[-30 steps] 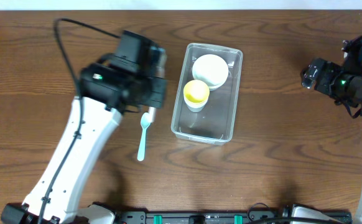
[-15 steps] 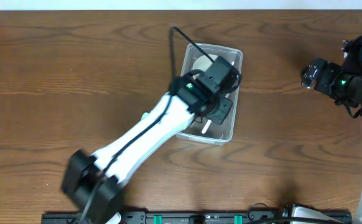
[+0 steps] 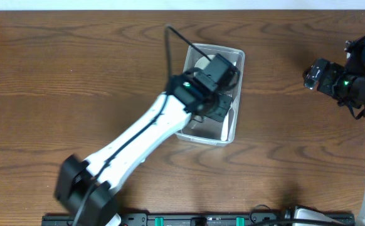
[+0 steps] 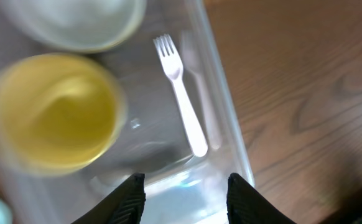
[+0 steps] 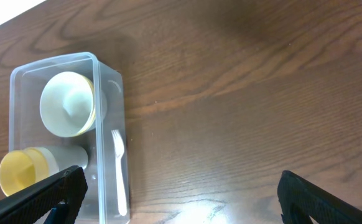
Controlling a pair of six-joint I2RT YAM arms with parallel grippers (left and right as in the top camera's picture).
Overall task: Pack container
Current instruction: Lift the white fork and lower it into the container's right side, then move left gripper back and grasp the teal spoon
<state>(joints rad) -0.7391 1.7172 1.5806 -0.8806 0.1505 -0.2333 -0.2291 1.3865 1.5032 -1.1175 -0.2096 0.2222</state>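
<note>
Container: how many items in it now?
3 in the container: white bowl at one end, yellow cup beside it, white fork along a side wall. Part is covered, so more may be hidden.

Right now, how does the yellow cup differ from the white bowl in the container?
The yellow cup is yellow inside; the white bowl is white. The cup's mouth is narrower than the bowl's. Both sit mouth-up, side by side in the clear container, beside the white fork.

The left arm (image 3: 145,135) hides most of the container (image 3: 238,81) overhead; the yellow cup (image 4: 53,112) is blurred.
</note>
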